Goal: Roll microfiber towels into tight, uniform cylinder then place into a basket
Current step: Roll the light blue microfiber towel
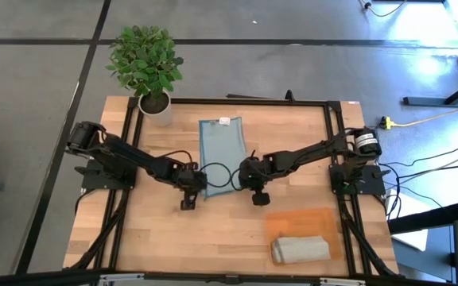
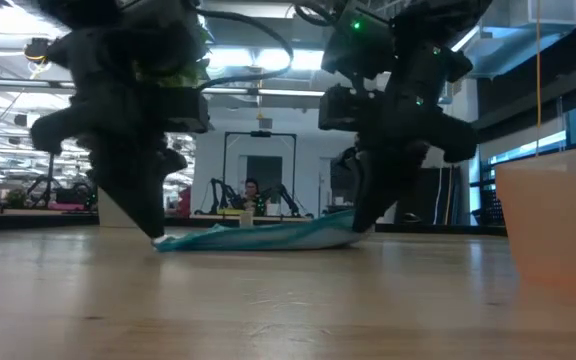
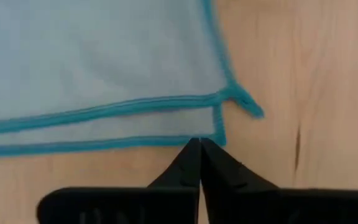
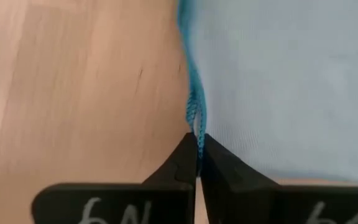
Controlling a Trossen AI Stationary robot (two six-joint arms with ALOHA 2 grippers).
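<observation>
Wood table, blue towel lengthwise front-to-back, left hand empty at one near corner, right hand pinching the other

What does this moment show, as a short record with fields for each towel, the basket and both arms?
blue towel: flat on the table, mid-table, label at its far edge
left gripper: fingers shut empty at the blue towel's near corner
right gripper: fingers shut on the blue towel's stitched edge, at the other near corner
grey towel: rolled, lying in the basket
basket: near right part of the table
potted plant: far left corner
</observation>
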